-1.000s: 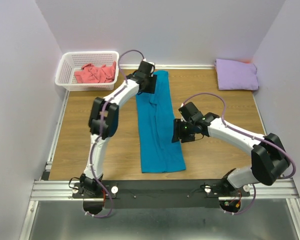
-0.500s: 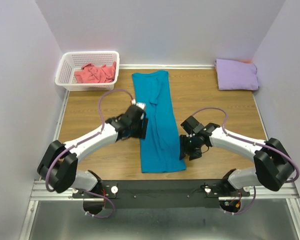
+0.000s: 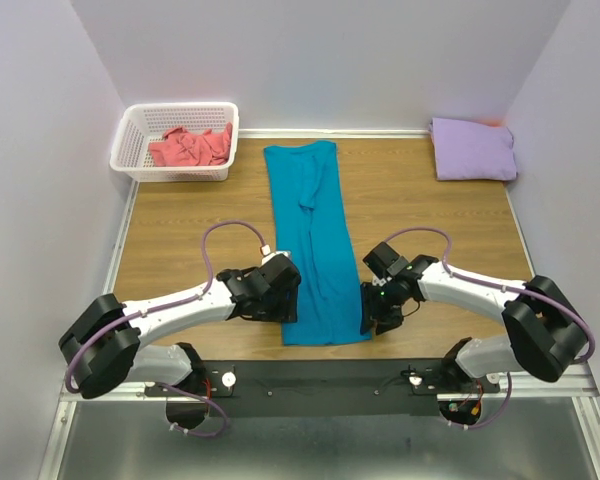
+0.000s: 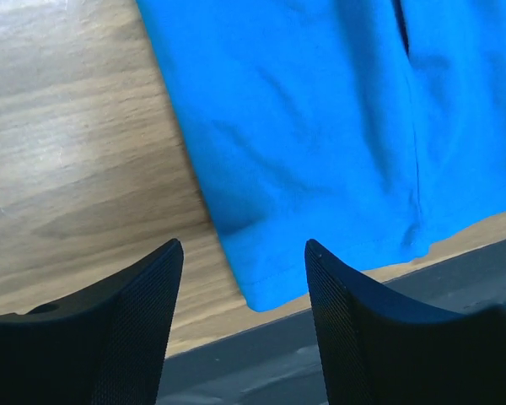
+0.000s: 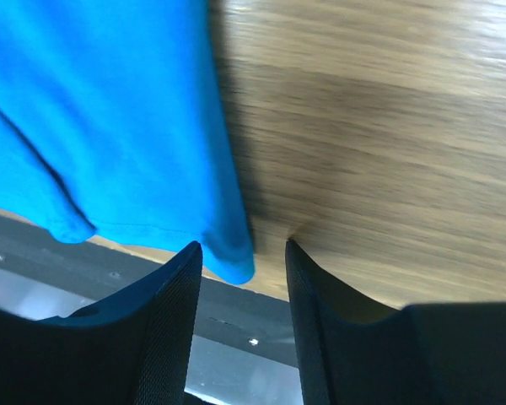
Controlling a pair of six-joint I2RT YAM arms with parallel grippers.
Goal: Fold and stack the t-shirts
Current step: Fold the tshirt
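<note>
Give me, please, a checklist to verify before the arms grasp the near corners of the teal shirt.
1. The left gripper is open: ok.
2. The right gripper is open: ok.
3. Each near corner of the teal t-shirt shows between that gripper's fingers: ok.
4. The fingers are low enough to pinch the cloth: cannot tell.
5. The teal t-shirt lies as a long narrow strip on the table: ok, with a crease near its middle.
6. The lavender t-shirt lies folded at the far right, ready as stack base: ok.
</note>
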